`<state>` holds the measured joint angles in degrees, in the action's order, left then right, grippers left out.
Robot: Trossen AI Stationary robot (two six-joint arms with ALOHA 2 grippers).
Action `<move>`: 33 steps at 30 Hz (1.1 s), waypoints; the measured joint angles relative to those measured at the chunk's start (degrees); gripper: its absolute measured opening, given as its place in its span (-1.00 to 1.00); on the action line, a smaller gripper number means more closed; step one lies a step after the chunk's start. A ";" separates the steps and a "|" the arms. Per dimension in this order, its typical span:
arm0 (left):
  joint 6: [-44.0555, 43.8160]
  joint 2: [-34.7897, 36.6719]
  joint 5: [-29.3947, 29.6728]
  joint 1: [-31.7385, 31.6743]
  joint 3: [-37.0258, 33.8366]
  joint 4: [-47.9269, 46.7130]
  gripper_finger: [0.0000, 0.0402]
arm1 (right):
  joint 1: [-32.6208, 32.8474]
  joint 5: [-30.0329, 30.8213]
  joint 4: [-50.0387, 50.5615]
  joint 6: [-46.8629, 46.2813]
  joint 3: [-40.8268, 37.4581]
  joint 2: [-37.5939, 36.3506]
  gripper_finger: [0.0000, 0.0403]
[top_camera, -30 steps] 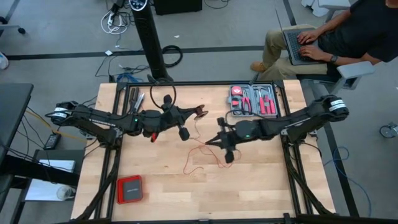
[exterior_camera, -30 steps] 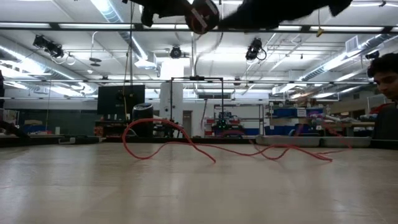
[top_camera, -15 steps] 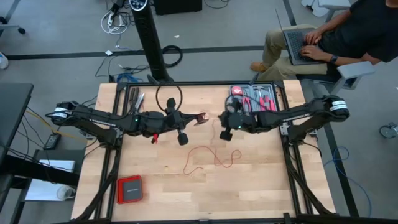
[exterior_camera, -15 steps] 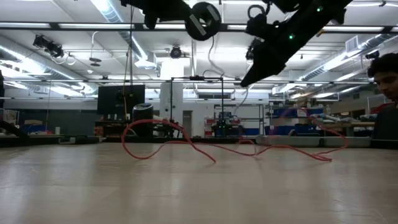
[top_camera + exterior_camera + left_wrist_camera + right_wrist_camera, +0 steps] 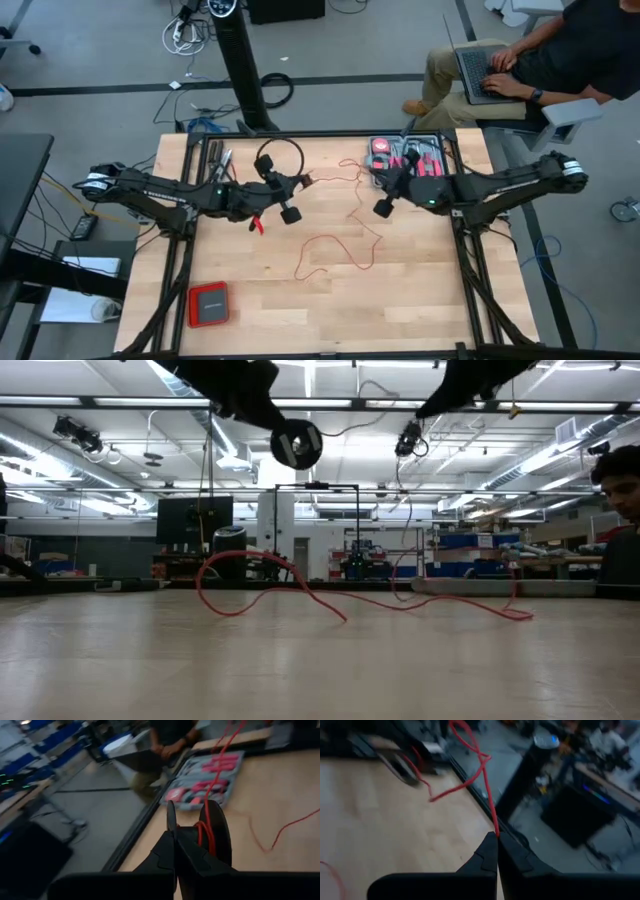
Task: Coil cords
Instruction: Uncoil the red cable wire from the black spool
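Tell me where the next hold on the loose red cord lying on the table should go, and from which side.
Probably the open loop of the red cord lying mid-table, taken from straight above. It lies flat on bare wood, clear of the tool tray, so fingers can straddle the thin strand. Both hands are already shut: the left hand on the dark spool and the right hand on the cord's raised part.

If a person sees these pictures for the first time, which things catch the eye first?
The thin red cord sprawls in loose loops across the middle of the wooden table. The right gripper pinches it above the table, and the left gripper holds the dark spool it winds on. A red box lies near the front left corner.
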<state>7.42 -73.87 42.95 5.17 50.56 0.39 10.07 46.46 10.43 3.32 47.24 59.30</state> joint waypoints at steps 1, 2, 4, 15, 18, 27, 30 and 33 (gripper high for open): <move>0.03 0.00 1.43 0.01 0.00 -0.66 -0.97 | 1.25 0.01 -0.76 1.22 0.00 -0.78 -1.00; 0.06 0.00 2.75 0.02 0.00 -1.28 -0.97 | 2.50 0.01 -2.17 2.61 0.00 -1.42 -1.00; 0.06 0.00 5.23 0.02 0.00 -2.28 -0.97 | 5.13 -0.41 -5.33 5.89 0.00 -2.58 -1.00; -0.12 0.02 13.41 0.06 0.00 0.94 -0.97 | 10.83 -27.65 -16.66 18.37 0.00 -0.96 -1.00; -0.11 0.02 13.18 0.28 0.00 4.13 -0.97 | 10.76 -31.00 -17.48 19.03 0.00 0.95 -1.00; 0.76 0.02 2.66 1.34 0.00 16.99 -0.97 | 7.96 -33.25 -18.00 19.75 0.00 9.23 -1.00; 0.96 0.02 -1.30 1.76 -0.01 20.35 -0.97 | 5.87 -33.24 -18.02 18.42 0.00 12.29 -1.00; 0.94 0.02 -4.45 2.11 0.00 22.04 -0.97 | 3.44 -33.00 -17.44 16.41 0.00 15.10 -1.00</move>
<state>8.36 -73.84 38.50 7.28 50.57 22.42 13.51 13.46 -7.02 19.73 47.24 74.40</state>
